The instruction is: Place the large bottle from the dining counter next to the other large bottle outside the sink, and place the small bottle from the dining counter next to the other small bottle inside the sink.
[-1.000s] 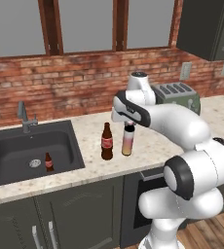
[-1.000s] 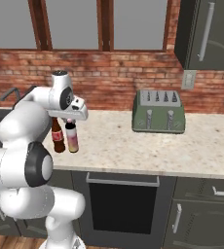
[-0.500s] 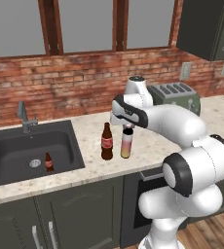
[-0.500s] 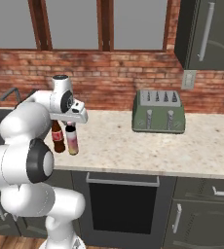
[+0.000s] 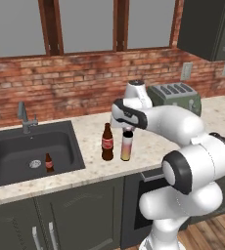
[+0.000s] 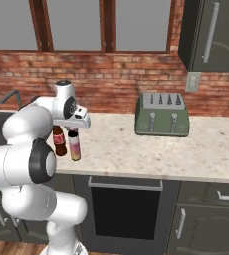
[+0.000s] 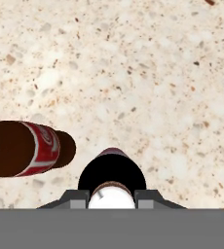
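Observation:
My gripper [image 5: 127, 129] [image 6: 73, 130] [image 7: 112, 195] is shut on the white cap of the large bottle [image 5: 126, 149] [image 6: 75, 148] [image 7: 112, 168]. The bottle hangs upright, with its base at or just above the pale worktop. Close on its left stands the other large bottle [image 5: 107, 142] [image 6: 59, 142] [image 7: 21, 148], dark brown with a red label; a small gap separates them. Both are on the counter to the right of the sink [image 5: 11, 154]. The other small bottle [image 5: 49, 162] stands inside the basin near the drain. The dining counter and its small bottle are out of view.
A green toaster [image 5: 175, 97] [image 6: 162, 115] stands against the brick wall to the right. The faucet [image 5: 24, 116] rises behind the sink. An oven front [image 6: 124, 209] sits below the counter edge.
The hand has sunk a little and shifted slightly toward the brown bottle, carrying the large bottle down with it. The grip has stayed the same.

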